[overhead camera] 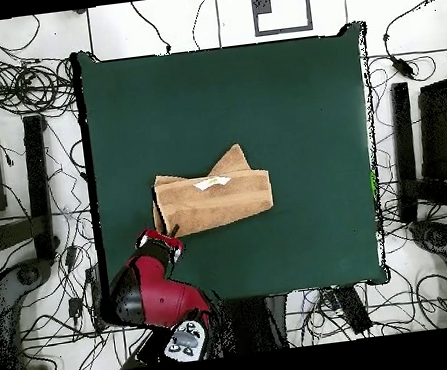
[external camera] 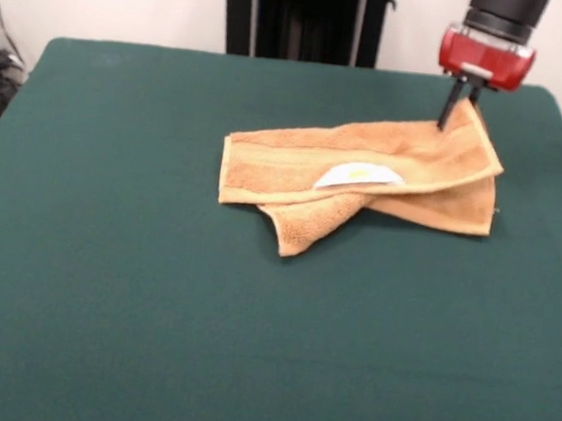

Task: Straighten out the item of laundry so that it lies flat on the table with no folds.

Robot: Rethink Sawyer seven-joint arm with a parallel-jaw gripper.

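Gripper (external camera: 458,117) first: mine hangs at one end corner of the towel (external camera: 365,174), its dark tips pressed down right at the raised cloth there, and it looks pinched on that corner, though from neither view can I truly tell whether the tips are clenched on cloth or merely touching it. My red wrist sits directly above. As for the towel, it lies around the middle of the green surface (external camera: 131,295), nearer the robot's side than the far side, well clear of every edge. It is folded over on itself lengthwise, with a second layer showing below the top one along my end, and one loose corner poking out from under the fold as a pointed flap on the side away from me. A white label (external camera: 358,176) sits face up near the middle of the top layer. What matters next, I judge, is this: the towel's long axis runs straight away from my gripper across the surface, so the whole cloth lies to one side of me, and a pull across that axis should draw the fold open.
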